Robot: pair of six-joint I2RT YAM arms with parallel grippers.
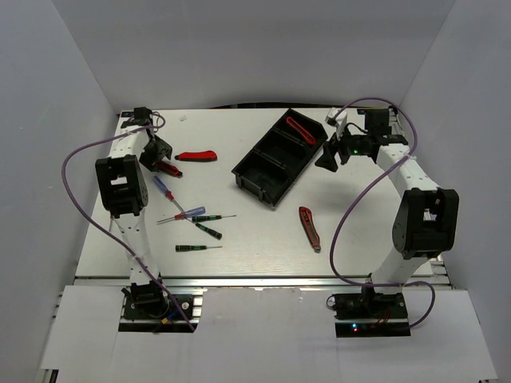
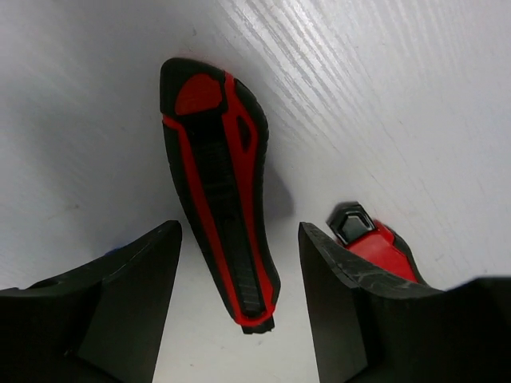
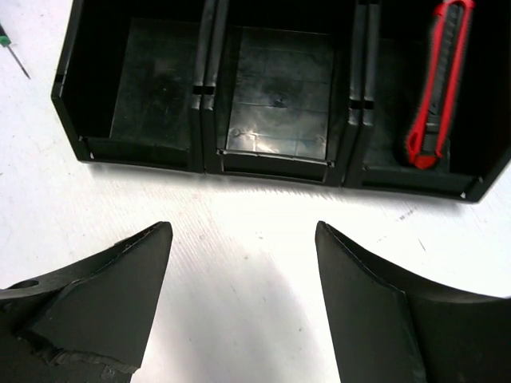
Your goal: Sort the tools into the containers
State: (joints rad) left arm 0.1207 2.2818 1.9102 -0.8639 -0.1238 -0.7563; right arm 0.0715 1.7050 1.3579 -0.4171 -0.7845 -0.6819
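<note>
Our left claw is released, its fingers spread to either side of a red-and-black utility knife, which lies on the tabletop with a gap on each side. Our right claw is released too, grasping nothing, and faces the black tray. A utility knife lies in the tray's right-hand compartment in that wrist view.

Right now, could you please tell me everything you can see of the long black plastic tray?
The long black plastic tray is glossy, with three square compartments split by double-walled dividers. It lies flat and diagonal on the white table, right of centre. Its far-end compartment holds a red-and-black utility knife; the other two are empty. Nothing else touches it.
</note>
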